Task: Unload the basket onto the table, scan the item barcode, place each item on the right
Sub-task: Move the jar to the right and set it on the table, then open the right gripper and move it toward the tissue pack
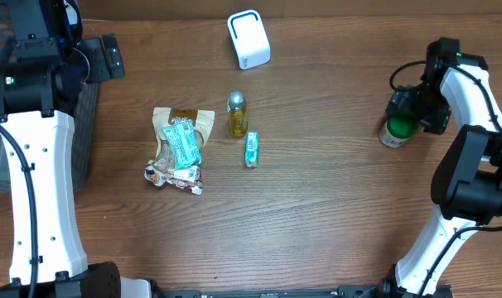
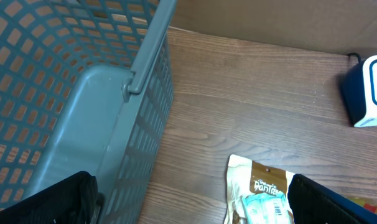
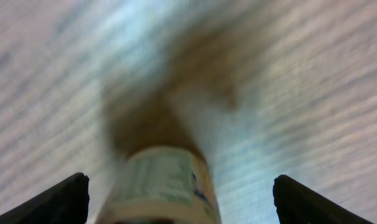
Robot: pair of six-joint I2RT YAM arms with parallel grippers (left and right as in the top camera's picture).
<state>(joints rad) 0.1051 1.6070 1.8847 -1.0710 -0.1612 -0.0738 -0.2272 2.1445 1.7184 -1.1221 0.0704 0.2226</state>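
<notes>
Overhead: the right pincer point(image 1: 407, 114) hovers over a green-lidded jar point(image 1: 395, 130) standing at the right of the surface point(image 1: 334, 207), well apart from the white scanner point(image 1: 248, 39) at the far edge.

Left wrist: the left pincer point(image 2: 188, 193) gapes wide beside a blue-grey basket point(image 2: 64, 74), holding nothing.

Right wrist: fingers point(image 3: 58, 202) spread apart, the blurred jar between them, clear of both.

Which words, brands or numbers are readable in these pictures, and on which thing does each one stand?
"Pantree": on the pouch, left wrist view; the small line above this word is too small to read.
Label of the jar, right wrist view: blurred, not readable.
Print on the teal packet, overhead view: too small to read.
Scanner: no text shows.
</notes>
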